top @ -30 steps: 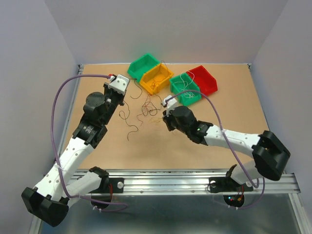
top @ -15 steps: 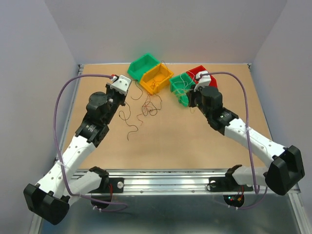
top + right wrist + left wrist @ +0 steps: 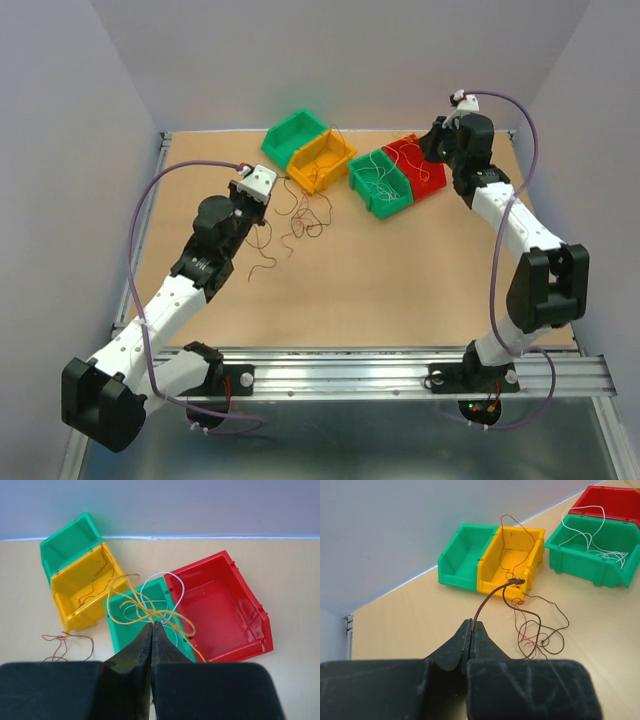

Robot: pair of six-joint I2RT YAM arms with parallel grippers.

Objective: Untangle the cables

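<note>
My left gripper [image 3: 471, 625] is shut on a dark brown cable [image 3: 490, 597] that arcs up to the front edge of the yellow bin [image 3: 512, 560]. A loose tangle of brown and red cables [image 3: 305, 215] lies on the table just ahead of the gripper [image 3: 275, 192] and also shows in the left wrist view [image 3: 540, 635]. My right gripper [image 3: 152, 624] is shut on yellow cables [image 3: 150, 610] and is raised at the back right [image 3: 436, 152]. The cables hang over a green bin [image 3: 115, 625] and the red bin [image 3: 220, 605]. White cables [image 3: 165, 580] lie in that green bin.
Four bins stand in a row at the back: green [image 3: 295, 133], yellow [image 3: 322, 160] with brown and red wires inside, green [image 3: 380, 182] and red [image 3: 420, 165]. Loose brown strands [image 3: 262, 250] lie left of the tangle. Walls close off the back and sides.
My right arm swung from the table's middle to the back right and rose above the bins, carrying the yellow cables. My left gripper shifted slightly right.
</note>
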